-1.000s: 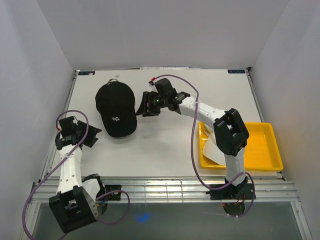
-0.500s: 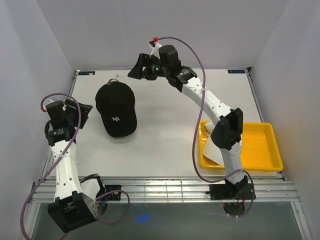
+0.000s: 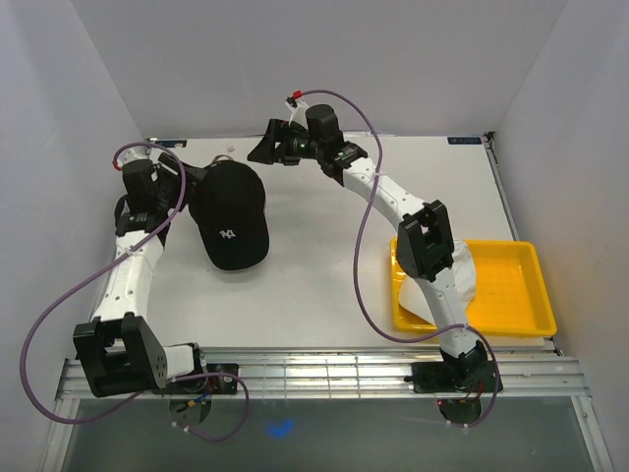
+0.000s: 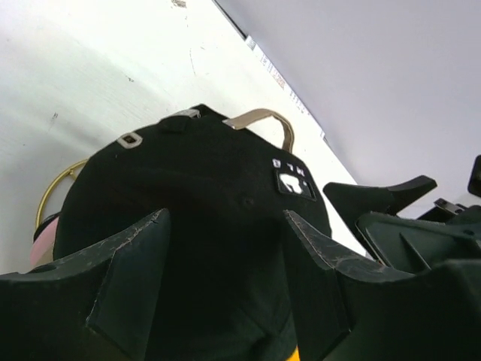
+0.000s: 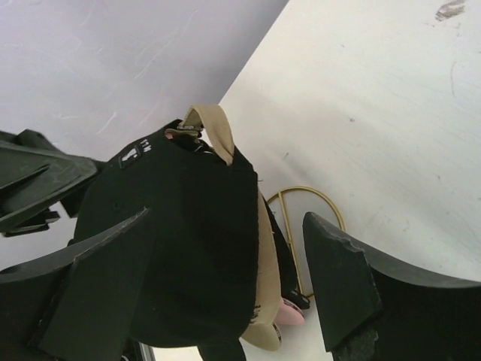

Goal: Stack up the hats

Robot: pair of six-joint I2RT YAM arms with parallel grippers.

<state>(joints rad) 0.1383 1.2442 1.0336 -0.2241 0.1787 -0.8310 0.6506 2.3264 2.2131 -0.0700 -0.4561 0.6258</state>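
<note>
The black cap with a white logo (image 3: 229,211) tops a stack on the table's far left. In the right wrist view the black cap (image 5: 173,241) sits over the tan cap (image 5: 263,252), with the pink cap (image 5: 291,312) showing at the bottom. My left gripper (image 3: 185,189) is open at the stack's left side, its jaws facing the black cap (image 4: 210,188). My right gripper (image 3: 261,147) is open, raised behind the stack. A white cap (image 3: 411,293) lies in the yellow tray, partly hidden by the right arm.
A gold wire stand (image 5: 319,199) holds the stack; it also shows in the left wrist view (image 4: 56,188). The yellow tray (image 3: 516,295) sits at the table's near right. White walls close in the back and both sides.
My left arm has swung up and forward from the near left to the stack's left side. My right gripper has lifted from beside the black cap to behind it.
</note>
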